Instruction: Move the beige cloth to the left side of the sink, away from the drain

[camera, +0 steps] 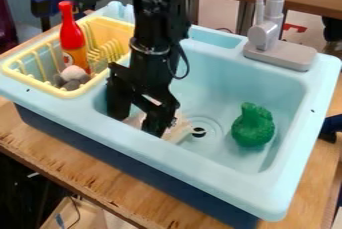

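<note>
The blue sink (153, 149) walls in the spread, empty pincer (138, 124), beside which a yellow rack (35, 84) helps steady a red bottle (72, 38), a green toy (253, 127) rests loose opposite, and a pale item (178, 132) lies beneath.

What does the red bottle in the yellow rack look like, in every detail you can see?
The bottle is glossy red, plastic by its look, with a narrow neck widening to a rounded body. Lower down it turns orange, with a small pale mark. It stands in the yellow rack at the light-blue sink, close to upright, its top leaning slightly to the picture's left. A grey-and-white lumpy thing sits in front and hides its base; whether they touch, I cannot tell.
</note>
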Available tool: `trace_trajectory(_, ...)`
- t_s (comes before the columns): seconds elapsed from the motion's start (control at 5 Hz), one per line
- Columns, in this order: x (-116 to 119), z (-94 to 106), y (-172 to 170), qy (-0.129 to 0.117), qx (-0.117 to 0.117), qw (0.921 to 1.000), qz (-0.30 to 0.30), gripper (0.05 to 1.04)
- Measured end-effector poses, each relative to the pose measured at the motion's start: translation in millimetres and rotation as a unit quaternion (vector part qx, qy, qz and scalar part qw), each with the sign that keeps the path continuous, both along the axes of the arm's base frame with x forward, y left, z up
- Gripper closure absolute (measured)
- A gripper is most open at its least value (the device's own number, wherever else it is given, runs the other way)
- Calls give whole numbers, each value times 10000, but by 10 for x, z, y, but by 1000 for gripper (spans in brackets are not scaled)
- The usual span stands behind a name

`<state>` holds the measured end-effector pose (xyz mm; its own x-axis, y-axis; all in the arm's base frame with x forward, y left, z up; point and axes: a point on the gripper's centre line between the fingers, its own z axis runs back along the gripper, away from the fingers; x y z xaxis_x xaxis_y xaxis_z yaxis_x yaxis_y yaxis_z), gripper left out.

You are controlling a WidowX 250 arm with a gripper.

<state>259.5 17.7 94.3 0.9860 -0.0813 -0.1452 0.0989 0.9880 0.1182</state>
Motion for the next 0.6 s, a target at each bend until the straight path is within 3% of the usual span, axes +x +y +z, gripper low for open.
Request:
trace_trajectory(0.2,188,90,49,-197,-145,9995,220,83)
trace_trajectory(0.4,399,413,-19,-627,-390,9970,214,83)
trace_trajectory(0.6,340,815,-34,-1028,-434,9937,77,83)
